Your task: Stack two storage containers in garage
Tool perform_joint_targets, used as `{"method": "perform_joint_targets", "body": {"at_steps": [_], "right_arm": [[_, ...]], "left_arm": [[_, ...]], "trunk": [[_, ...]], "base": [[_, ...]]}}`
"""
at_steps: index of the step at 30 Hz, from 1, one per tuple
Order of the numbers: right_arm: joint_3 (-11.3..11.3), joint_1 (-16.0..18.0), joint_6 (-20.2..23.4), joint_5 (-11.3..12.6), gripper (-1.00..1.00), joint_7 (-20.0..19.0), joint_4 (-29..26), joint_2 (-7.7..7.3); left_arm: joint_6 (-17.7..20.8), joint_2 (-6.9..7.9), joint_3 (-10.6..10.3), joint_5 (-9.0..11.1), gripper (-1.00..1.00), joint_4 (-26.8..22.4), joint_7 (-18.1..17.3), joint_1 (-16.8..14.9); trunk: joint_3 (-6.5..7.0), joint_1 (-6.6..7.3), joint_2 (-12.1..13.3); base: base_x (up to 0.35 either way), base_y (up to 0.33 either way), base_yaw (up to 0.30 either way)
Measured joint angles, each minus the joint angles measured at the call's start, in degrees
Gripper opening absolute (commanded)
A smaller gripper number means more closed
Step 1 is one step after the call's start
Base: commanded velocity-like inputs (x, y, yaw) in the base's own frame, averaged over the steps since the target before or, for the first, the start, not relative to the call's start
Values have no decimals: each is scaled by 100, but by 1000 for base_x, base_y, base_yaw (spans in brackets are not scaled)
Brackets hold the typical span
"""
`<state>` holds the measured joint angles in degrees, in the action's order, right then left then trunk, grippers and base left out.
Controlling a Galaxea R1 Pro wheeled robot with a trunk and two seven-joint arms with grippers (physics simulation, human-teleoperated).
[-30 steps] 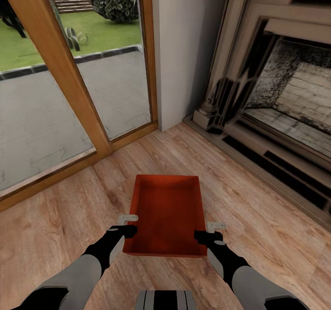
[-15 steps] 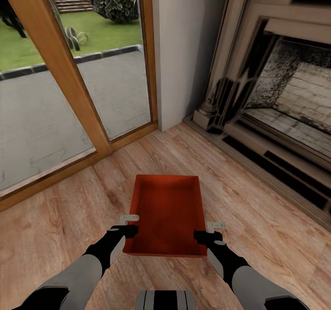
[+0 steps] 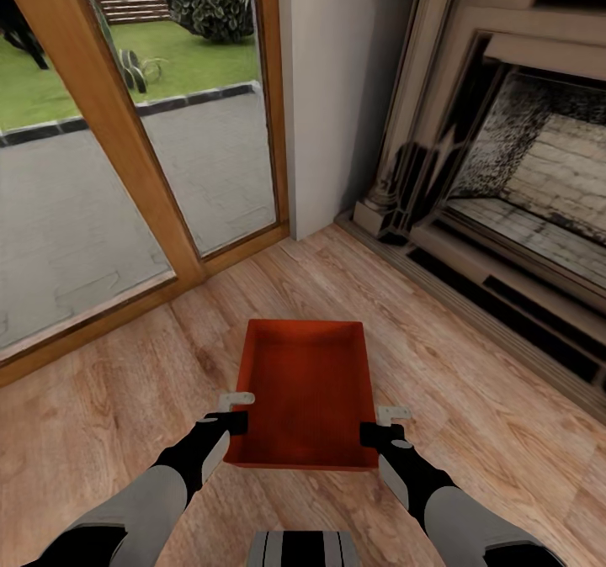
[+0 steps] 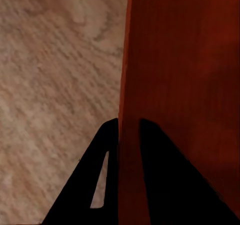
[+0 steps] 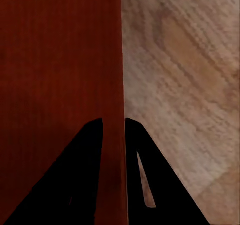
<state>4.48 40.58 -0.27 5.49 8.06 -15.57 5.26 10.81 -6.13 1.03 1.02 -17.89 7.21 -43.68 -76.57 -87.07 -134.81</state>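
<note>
- A red-orange rectangular open-top storage container [image 3: 305,390] with thin plain walls sits low in the head view, at about 6 o'clock from centre, over the light wood plank floor [image 3: 126,399] of the living room; whether it rests on the planks or is lifted I cannot tell.
- The left gripper [image 3: 236,418] is at the container's near left wall, at roughly 8 o'clock from the bin's middle. In the left wrist view its two black fingers [image 4: 95,185] straddle that thin wall [image 4: 131,135], one inside and one outside, closed onto it.
- The right gripper [image 3: 375,429] is at the near right wall, around 4 o'clock from the bin's middle. In the right wrist view its black fingers [image 5: 80,180] pinch the wall edge [image 5: 123,150] between them.
- A stone-framed fireplace [image 3: 505,172] stands at 2 o'clock.
- A wood-framed glass door [image 3: 126,129] is at 10 o'clock, grass and paving behind it.
</note>
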Motion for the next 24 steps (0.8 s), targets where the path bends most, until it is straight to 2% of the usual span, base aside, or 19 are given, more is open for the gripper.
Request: {"method": "perform_joint_targets", "body": {"at_steps": [24], "right_arm": [[10,0,6,20,-100,58,-3,5]], "left_arm": [[-2,-9,26,-24,-100,-24,25,-1]], "trunk": [[0,0,0]], "base": [[0,0,0]]}}
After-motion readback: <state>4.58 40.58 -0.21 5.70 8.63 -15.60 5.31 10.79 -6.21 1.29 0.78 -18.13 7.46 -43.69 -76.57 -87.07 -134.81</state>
